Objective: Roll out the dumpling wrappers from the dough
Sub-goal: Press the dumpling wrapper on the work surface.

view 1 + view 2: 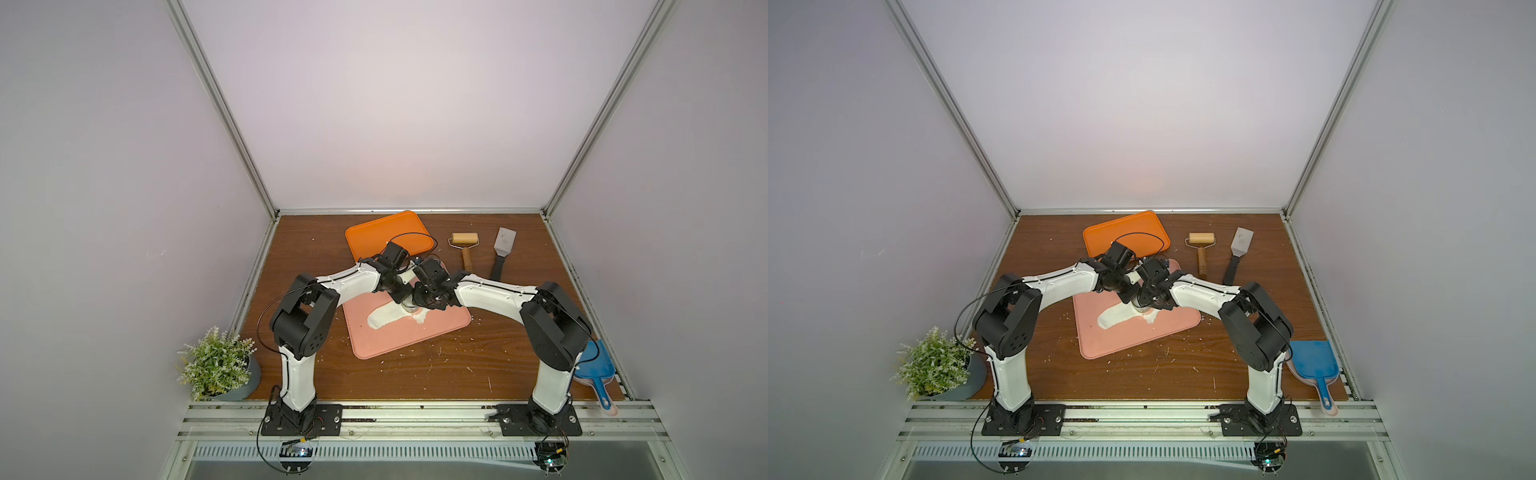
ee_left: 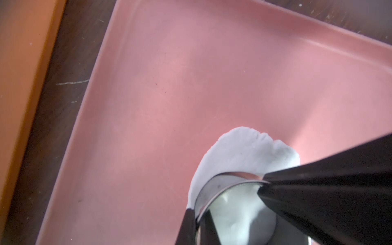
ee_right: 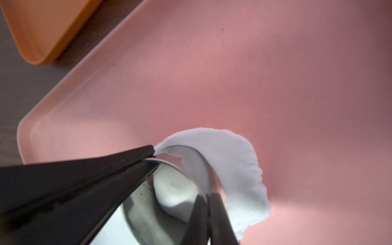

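Both top views show the two arms meeting over one rounded-corner pink plastic tray, but their wrists hide the fingertips. Only the wrist views show the grip. There the left gripper is pinched tight on the thin rim of a single shiny round metal ring cutter. The right gripper is pinched just as tight on the opposite side of that rim (each wrist view also catches the other arm's black tapered fingers coming in from the side). The ring stands on one flat, matte white dough sheet with a ragged, cracked edge. The sheet spreads over the tray floor beyond both sets of fingertips and runs out as a long tongue toward the left gripper's side. The dumpling wrapper, a round of white dough walled in by the ring, lies directly below and between the two grippers; whether it is cut free of the sheet cannot be told. Past the grippers, away from the arm bases, lies one glossy orange plastic tray, just beside the pink one. Only the top views show one wooden roller and one metal-bladed, black-handled spatula, both well out on the right gripper's side on the scuffed brown wooden table.
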Controlling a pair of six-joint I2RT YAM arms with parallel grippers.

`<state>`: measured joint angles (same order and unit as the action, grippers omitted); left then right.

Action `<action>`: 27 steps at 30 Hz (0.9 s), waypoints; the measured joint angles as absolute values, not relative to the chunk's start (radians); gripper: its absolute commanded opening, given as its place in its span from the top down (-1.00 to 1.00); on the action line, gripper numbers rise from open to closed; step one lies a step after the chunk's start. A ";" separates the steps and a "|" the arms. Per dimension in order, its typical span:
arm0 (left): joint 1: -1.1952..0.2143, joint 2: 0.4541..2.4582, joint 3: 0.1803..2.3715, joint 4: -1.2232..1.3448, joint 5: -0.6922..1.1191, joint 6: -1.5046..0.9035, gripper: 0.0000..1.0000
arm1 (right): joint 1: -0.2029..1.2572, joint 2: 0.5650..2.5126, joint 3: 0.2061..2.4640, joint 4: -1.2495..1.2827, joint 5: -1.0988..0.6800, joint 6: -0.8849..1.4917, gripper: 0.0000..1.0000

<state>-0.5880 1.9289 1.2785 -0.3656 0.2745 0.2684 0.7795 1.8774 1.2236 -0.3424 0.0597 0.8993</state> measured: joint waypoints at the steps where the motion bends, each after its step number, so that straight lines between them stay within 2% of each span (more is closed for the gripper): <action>1: -0.588 1.929 1.282 -0.371 0.275 0.267 0.84 | 0.780 1.877 1.226 -0.345 0.059 0.900 1.00; 4: -0.588 1.930 1.295 -0.394 0.275 0.265 0.68 | 0.781 1.877 1.232 -0.356 0.059 0.900 1.00; 10: -0.588 1.932 1.335 -0.486 0.283 0.262 0.62 | 0.788 1.878 1.244 -0.380 0.075 0.896 1.00; 14: -0.588 1.937 1.356 -0.534 0.289 0.262 0.49 | 0.789 1.880 1.257 -0.400 0.076 0.898 1.00; 22: -0.587 1.937 1.372 -0.602 0.328 0.262 -0.04 | 0.793 1.888 1.282 -0.437 0.076 0.894 1.00; 27: -0.571 1.934 1.374 -0.618 0.342 0.275 -0.19 | 0.797 1.901 1.313 -0.479 0.070 0.878 1.00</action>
